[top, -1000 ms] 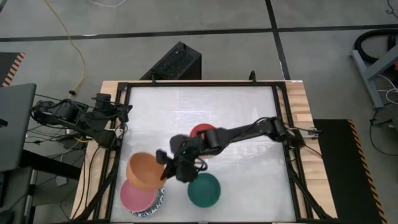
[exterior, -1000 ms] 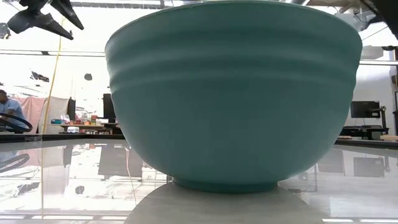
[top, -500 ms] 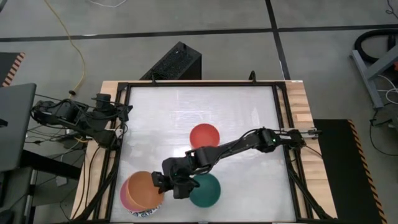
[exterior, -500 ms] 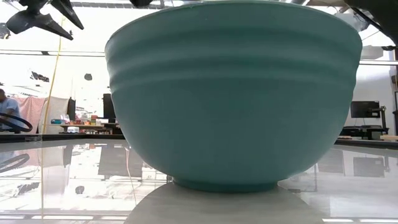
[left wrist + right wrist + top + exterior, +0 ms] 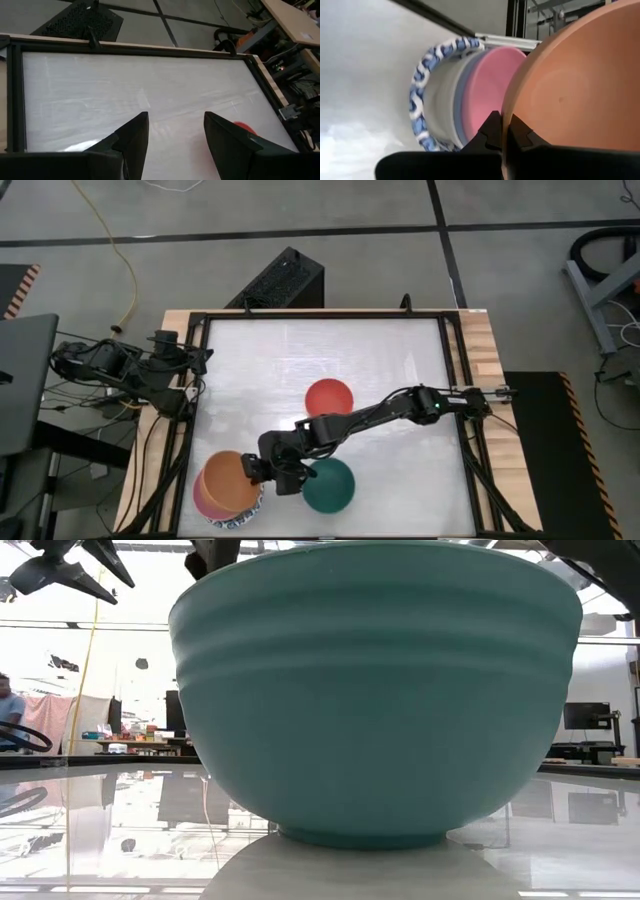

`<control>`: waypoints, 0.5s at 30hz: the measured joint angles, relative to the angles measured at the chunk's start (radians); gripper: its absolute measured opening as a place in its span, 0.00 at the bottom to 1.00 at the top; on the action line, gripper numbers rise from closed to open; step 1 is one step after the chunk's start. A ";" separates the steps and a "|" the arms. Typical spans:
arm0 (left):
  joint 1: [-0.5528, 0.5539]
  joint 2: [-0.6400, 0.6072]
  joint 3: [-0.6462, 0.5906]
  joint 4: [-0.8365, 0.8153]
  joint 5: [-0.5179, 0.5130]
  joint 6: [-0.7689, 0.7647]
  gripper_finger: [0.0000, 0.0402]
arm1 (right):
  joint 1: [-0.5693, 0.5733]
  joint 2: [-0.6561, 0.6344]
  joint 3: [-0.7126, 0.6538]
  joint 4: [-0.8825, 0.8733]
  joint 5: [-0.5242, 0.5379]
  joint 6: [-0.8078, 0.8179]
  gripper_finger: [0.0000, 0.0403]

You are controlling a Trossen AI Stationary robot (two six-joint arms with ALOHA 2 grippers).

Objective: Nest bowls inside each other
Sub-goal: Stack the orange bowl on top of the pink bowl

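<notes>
An orange bowl (image 5: 228, 483) hangs over a stack at the table's near left corner, where a pink bowl (image 5: 487, 85) sits inside a white bowl with a blue-patterned rim (image 5: 422, 80). My right gripper (image 5: 262, 471) is shut on the orange bowl. A dark green bowl (image 5: 328, 486) stands on its foot just right of the stack and fills the low view (image 5: 375, 690). A red bowl (image 5: 329, 397) stands mid-table. My left gripper (image 5: 175, 132) waits open at the table's left edge (image 5: 198, 362). My right gripper pinches the orange bowl's rim (image 5: 506, 120) on the side toward the green bowl, one finger inside the bowl and one outside. The fingers come slanting down from the table's right. The bowl opens upward over the pink bowl; whether it rests in it I cannot tell.
A black frame (image 5: 320, 314) runs around the white table top. My right arm (image 5: 380, 415) stretches across the table's middle, passing near the red bowl. Bare table lies at the far half (image 5: 320, 350).
My right gripper has carried the orange bowl toward the table's near edge and down, rolling its wrist. The bowl has gone from beside the stack to right over the pink bowl. The arm no longer covers the red bowl.
</notes>
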State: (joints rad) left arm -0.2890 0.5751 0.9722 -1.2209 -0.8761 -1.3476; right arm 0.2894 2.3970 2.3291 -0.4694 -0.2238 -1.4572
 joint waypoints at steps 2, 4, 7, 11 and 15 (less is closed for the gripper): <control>0.000 0.000 0.000 0.000 0.000 -0.001 0.45 | -0.004 0.000 0.000 0.003 0.006 -0.039 0.02; 0.000 0.000 0.000 0.000 0.000 -0.007 0.45 | -0.006 0.000 0.000 0.003 0.016 -0.085 0.02; 0.000 0.000 0.000 0.000 0.000 -0.010 0.45 | -0.004 0.000 0.000 0.006 0.017 -0.123 0.02; 0.000 0.000 0.000 0.000 0.000 -0.011 0.45 | 0.000 0.000 0.000 0.012 0.016 -0.126 0.02; 0.000 0.000 0.000 0.000 0.000 -0.025 0.45 | -0.002 0.000 0.000 0.003 0.016 -0.125 0.02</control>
State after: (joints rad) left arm -0.2890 0.5751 0.9722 -1.2209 -0.8765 -1.3726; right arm 0.2878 2.3970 2.3291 -0.4661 -0.2077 -1.5826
